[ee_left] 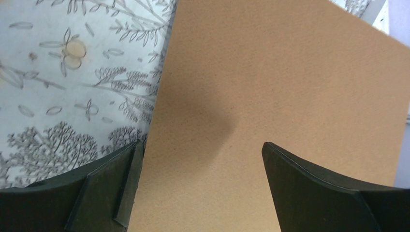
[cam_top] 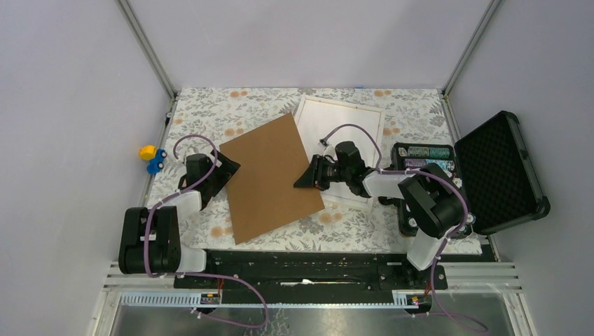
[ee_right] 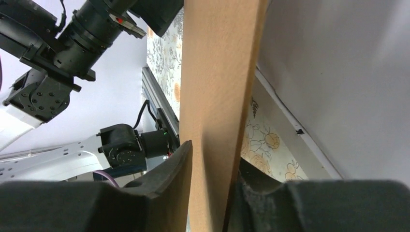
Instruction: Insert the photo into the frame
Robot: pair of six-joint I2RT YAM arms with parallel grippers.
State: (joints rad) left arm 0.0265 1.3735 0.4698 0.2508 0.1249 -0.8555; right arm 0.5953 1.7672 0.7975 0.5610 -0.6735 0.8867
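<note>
Brown board (cam_top: 270, 178): right gripper (cam_top: 302, 182) pinches its right edge, left gripper (cam_top: 225, 169) hovers wide open over the left edge. White frame (cam_top: 364, 119) lies flat just to the right. The photo isn't visible in any view. I'd lift the board slowly, clear of the frame. Only the right wrist view shows the board pinched between the jaws; only the top view shows the layout.

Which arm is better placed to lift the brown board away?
Right: the right gripper has the brown board edge between its fingers, while the left gripper hangs open above the opposite edge.
</note>
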